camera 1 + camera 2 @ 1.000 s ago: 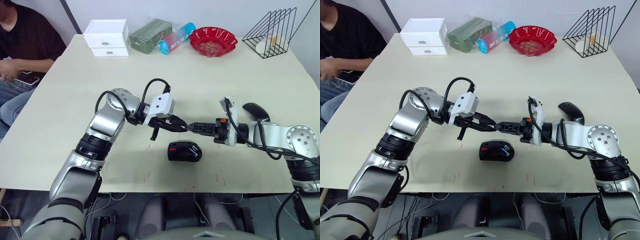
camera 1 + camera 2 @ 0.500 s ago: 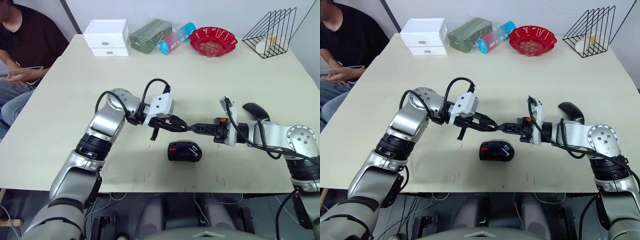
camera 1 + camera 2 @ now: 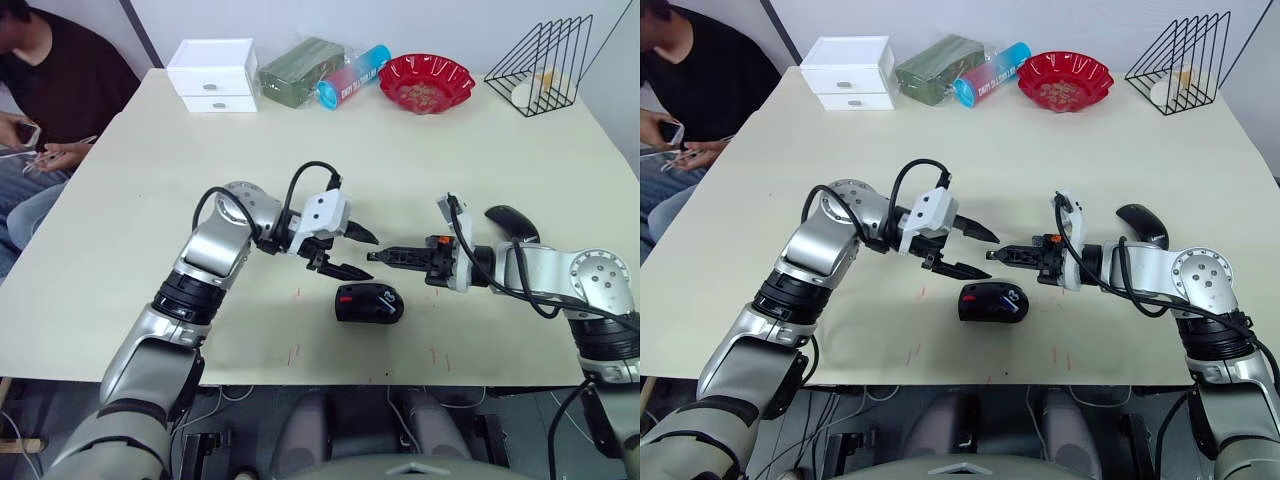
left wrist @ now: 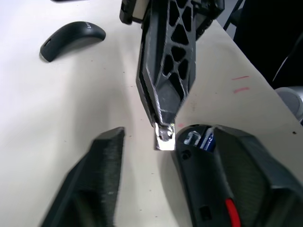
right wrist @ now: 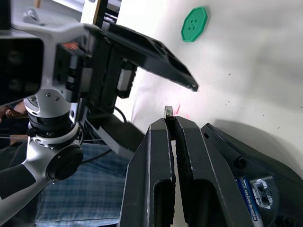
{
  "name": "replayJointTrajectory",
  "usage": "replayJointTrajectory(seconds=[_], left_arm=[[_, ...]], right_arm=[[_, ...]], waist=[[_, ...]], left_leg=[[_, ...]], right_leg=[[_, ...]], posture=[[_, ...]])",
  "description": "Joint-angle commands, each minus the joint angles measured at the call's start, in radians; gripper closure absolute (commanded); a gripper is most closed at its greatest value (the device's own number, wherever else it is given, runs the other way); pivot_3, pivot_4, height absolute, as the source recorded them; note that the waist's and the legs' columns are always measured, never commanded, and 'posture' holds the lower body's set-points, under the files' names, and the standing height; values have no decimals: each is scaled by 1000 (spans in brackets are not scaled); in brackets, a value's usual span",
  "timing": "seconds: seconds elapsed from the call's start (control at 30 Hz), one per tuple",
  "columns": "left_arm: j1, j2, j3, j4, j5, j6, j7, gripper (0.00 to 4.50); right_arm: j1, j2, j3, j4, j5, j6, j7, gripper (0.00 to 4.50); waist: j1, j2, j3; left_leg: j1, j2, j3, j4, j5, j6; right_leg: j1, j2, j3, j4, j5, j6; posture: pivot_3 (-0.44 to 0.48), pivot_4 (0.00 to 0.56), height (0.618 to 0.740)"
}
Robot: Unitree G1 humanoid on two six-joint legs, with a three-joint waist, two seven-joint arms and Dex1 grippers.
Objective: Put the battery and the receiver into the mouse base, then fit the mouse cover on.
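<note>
The mouse base (image 3: 368, 302) lies near the table's front edge, black with red parts. The battery (image 5: 248, 191), blue-wrapped, sits inside it. My right gripper (image 3: 374, 256) hovers just above and behind the base, shut on the receiver (image 4: 164, 137), a tiny silvery-tipped nub poking out of its fingertips (image 5: 163, 127). My left gripper (image 3: 360, 255) faces it tip to tip and stands open, one finger on each side of the receiver without touching it. The mouse cover (image 3: 512, 223), a glossy black shell, rests on the table behind my right forearm.
A green toothed disc (image 5: 193, 23) lies on the table. Along the far edge stand a white drawer box (image 3: 212, 75), a green pack (image 3: 300, 70), a blue-pink tube (image 3: 352, 76), a red bowl (image 3: 425, 80) and a wire rack (image 3: 540, 62). A person (image 3: 45, 85) sits at the far left.
My left gripper has opened and let go of the receiver, which stays pinched in my right gripper. The right gripper shut on it just before. Both arms have barely moved.
</note>
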Motion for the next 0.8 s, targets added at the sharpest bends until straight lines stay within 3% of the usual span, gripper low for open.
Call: replayJointTrajectory(seconds=[0.03,0.23,0.6,0.8], left_arm=[[30,37,49,-67,-41,24,-7,17],[134,69,73,-154,-95,68,5,17],[201,50,17,-161,-28,26,73,17],[232,29,-8,-164,-3,17,106,17]], right_arm=[[19,-56,-60,-48,22,6,57,4500],[119,-167,-142,-152,-19,1,217,4500],[228,-354,-201,-298,-357,22,595,4500],[292,-359,-216,-397,-626,-128,811,4500]], waist=[[0,0,0],[2,0,0],[2,0,0],[3,0,0]], left_leg=[[0,0,0,0,0,0],[0,0,0,0,0,0],[1,0,0,0,0,0],[1,0,0,0,0,0]], right_leg=[[0,0,0,0,0,0],[0,0,0,-1,0,0],[0,0,0,0,0,0],[0,0,0,0,0,0]], posture=[[0,150,740],[0,150,740],[0,150,740],[0,150,740]])
